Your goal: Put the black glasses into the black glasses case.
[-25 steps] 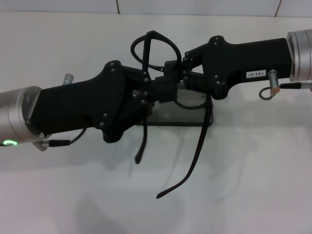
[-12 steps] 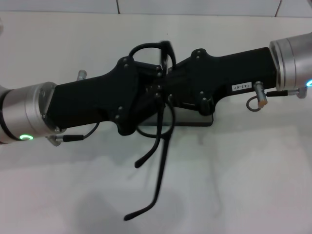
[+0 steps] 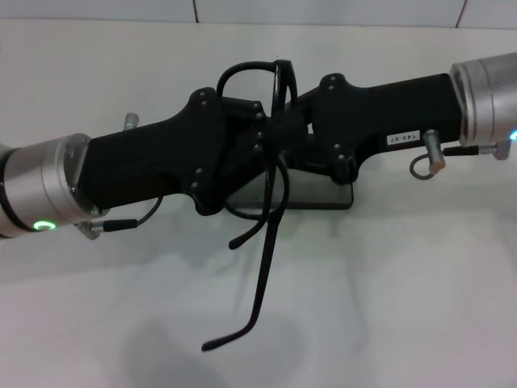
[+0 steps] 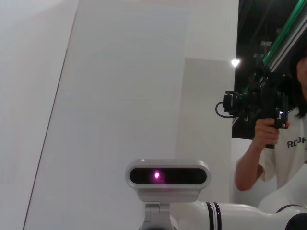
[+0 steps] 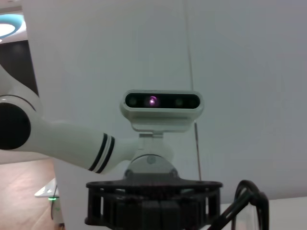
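Observation:
In the head view the black glasses (image 3: 245, 74) are held in the air between my two grippers, above the middle of the table. One lens rim loops up behind the fingers. The two temple arms (image 3: 264, 271) hang down toward the near side, close together. My left gripper (image 3: 265, 136) reaches in from the left and my right gripper (image 3: 286, 121) from the right. Both look shut on the frame where they meet. The black glasses case (image 3: 329, 199) lies on the table under them, mostly hidden by the grippers. The wrist views show neither glasses nor case clearly.
The white table (image 3: 404, 307) stretches all around, with a wall seam along its far edge. The left wrist view shows my right wrist camera (image 4: 168, 176) and a person filming (image 4: 268, 129). The right wrist view shows my left wrist camera (image 5: 161, 103).
The glasses have turned in the grip. The temple arms, spread apart before, now hang close together and farther left. The right gripper has closed in on the left one.

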